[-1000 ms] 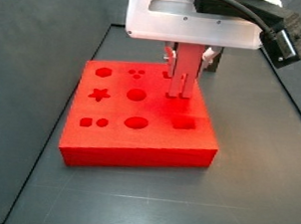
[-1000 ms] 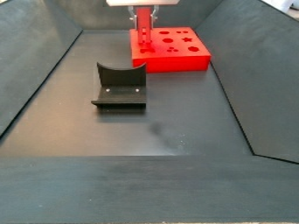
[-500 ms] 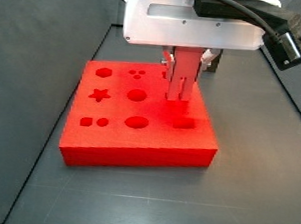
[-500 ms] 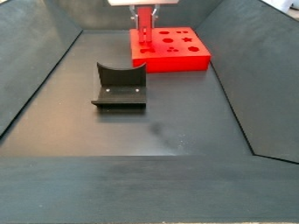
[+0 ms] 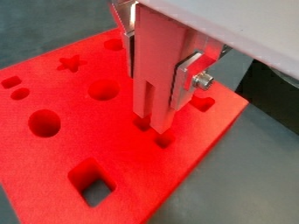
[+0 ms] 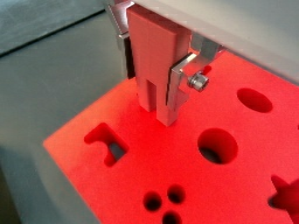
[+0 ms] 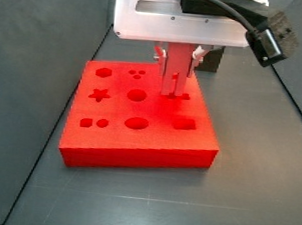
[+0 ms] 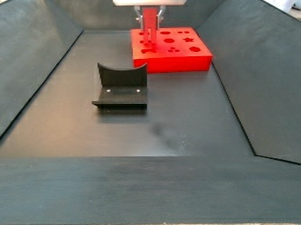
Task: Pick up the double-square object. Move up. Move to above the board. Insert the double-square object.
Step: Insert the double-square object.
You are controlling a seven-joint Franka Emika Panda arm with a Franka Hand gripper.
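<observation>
Our end effector [image 5: 156,122] grips the small, narrow red double-square peg [image 5: 149,66] high, likely rigid and light, above the flat red holed board [image 5: 198,166].

The tool [image 7: 177,71] was cut off above by the frame edge in both wrist views, its body partly cropped in a side view [image 8: 150,9]. The double-square object's [image 5: 153,80] lower tip was hidden against the board [image 5: 70,131]; whether it entered a hole could not be told. The board's holes [image 8: 179,42] were clear enough to tell apart.
</observation>
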